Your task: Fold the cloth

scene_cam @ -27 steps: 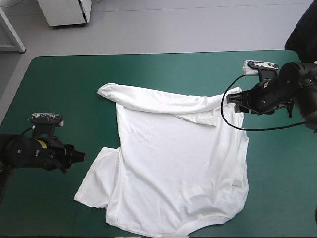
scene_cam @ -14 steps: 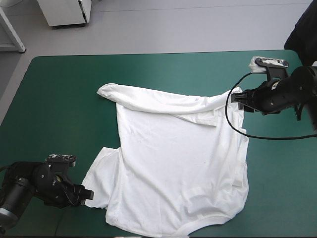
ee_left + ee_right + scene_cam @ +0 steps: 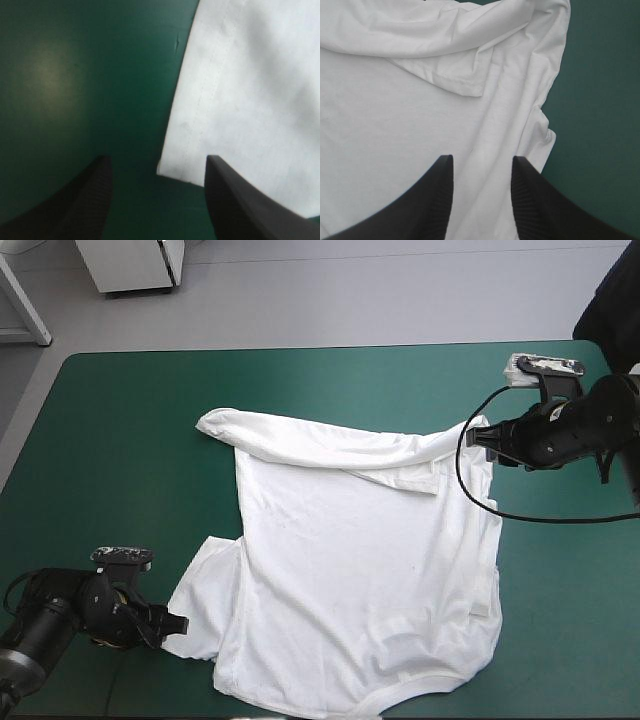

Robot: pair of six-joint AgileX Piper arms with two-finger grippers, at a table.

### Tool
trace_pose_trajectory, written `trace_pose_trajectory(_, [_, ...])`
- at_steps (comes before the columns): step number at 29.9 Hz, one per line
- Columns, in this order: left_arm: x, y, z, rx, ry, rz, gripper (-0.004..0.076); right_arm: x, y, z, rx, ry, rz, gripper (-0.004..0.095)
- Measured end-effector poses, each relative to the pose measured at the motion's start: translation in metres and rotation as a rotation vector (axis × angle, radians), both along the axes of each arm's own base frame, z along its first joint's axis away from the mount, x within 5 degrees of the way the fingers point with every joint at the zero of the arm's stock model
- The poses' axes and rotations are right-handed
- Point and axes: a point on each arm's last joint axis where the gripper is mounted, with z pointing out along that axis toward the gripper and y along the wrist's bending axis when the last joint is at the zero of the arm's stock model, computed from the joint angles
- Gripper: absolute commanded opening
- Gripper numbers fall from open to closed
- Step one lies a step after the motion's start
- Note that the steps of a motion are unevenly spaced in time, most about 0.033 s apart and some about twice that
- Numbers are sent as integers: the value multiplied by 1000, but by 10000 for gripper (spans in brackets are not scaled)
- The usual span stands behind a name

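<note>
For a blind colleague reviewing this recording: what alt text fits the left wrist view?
The left hand, black fingers open, hangs low over the teal-green cover. A hemmed corner of the white T-shirt lies just ahead, between the fingers.

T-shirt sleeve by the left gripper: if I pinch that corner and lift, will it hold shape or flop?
Likely floppy: the T-shirt lies in soft folds and wrinkles. Probably light and thin; the sleeve lies flat, so it should drape from the pinch.
</note>
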Motion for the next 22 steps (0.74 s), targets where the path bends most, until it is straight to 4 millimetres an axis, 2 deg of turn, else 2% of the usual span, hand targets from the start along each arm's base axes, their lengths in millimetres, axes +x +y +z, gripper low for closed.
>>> trace_pose_trajectory(4, [2,-1,-15,5,65,2,400,0,-1,0,-12,-1,-3,359])
trace_pose_trajectory(7, [3,-1,-21,5,104,1,358,0,-2,0,-19,-2,-5,347])
trace_pose_trajectory(11, [7,-3,-24,-6,144,2,214,0,-2,0,-22,-2,-6,347])
trace_pose_trajectory(16, [10,-6,-25,-28,159,-2,-25,0,-2,0,-25,-2,-6,347])
trace_pose_trajectory(22, [11,-8,-25,-48,158,-9,-22,0,-2,0,-25,-2,-6,348])
